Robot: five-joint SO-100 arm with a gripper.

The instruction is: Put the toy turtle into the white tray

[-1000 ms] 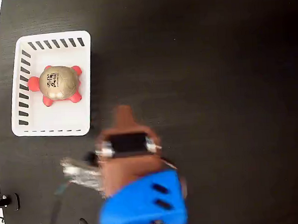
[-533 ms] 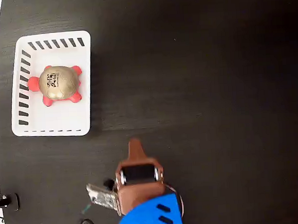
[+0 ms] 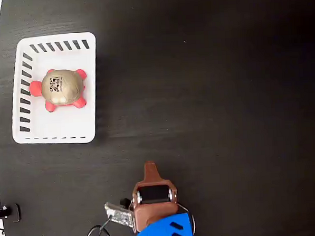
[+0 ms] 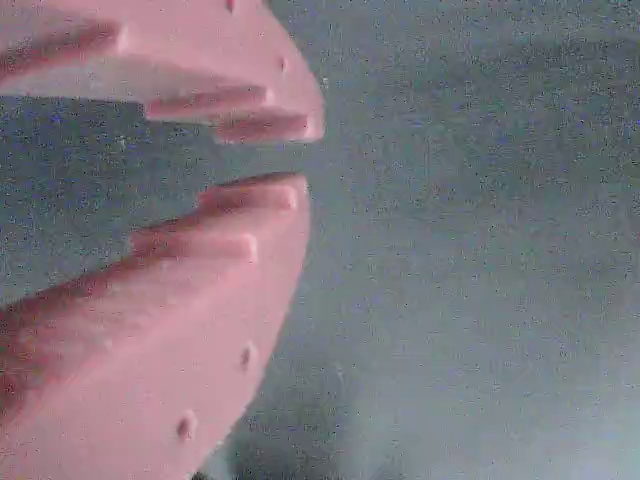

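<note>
The small toy turtle with a shiny gold-beige oval shell, black print and red-pink head and feet (image 3: 62,89) is lying inside the white rectangular plastic tray with rounded corners and slanted side slots (image 3: 58,132), in the upper left of the fixed view. It is resting on the tray floor, roughly in the middle, and nothing is touching it. The placing itself is therefore judged to be done.

The brown two-finger gripper (image 3: 149,167) on its blue arm (image 3: 166,232) is being seen at the bottom centre of the fixed view, well apart from the tray, over the bare black surface (image 3: 214,94). In the wrist view the pink-toned fingers (image 4: 200,240) are filling the left side of the frame; a narrow gap is showing between their tips, so they are being held almost together, and nothing is being gripped between them. The picture there is grainy, so it cannot be said for certain that the tips are fully apart along their whole length.

What is being left, as far as can be judged, is only for the arm to be parked at rest; no further handling of the turtle appears to be needed.
</note>
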